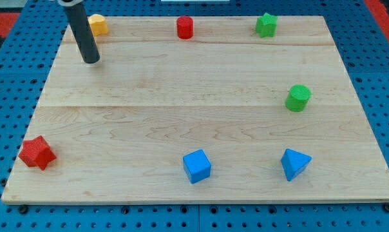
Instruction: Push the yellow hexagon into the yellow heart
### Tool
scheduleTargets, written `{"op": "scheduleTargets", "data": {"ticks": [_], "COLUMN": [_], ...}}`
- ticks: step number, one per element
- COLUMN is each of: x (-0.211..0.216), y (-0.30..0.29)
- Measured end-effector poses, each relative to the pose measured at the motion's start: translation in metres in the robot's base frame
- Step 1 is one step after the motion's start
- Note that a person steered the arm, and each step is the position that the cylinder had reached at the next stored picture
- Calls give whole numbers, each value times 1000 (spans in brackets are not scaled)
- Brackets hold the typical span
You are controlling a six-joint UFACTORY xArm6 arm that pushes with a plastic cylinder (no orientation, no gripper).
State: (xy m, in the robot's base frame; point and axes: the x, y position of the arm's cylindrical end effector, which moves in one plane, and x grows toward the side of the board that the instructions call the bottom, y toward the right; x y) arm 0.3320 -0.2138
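One yellow block (98, 24) sits at the board's top left corner, its left side hidden behind my rod; its shape is hard to make out, perhaps a hexagon. No second yellow block shows. My tip (91, 60) rests on the board just below the yellow block and slightly to its left, a short gap away from it.
A red cylinder (185, 28) and a green star (266, 24) sit along the top edge. A green cylinder (298, 98) is at the right. A red star (37, 153) is at the bottom left. A blue cube (197, 165) and a blue triangle (294, 163) are near the bottom edge.
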Motion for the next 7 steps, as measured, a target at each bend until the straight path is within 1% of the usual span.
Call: {"op": "scheduleTargets", "data": {"ticks": [1,2,3,4,5,6,7], "x": [-26,-47,-46,-45,-62,-131,-138], "y": [-22,-20,2,119,239,247,220]}}
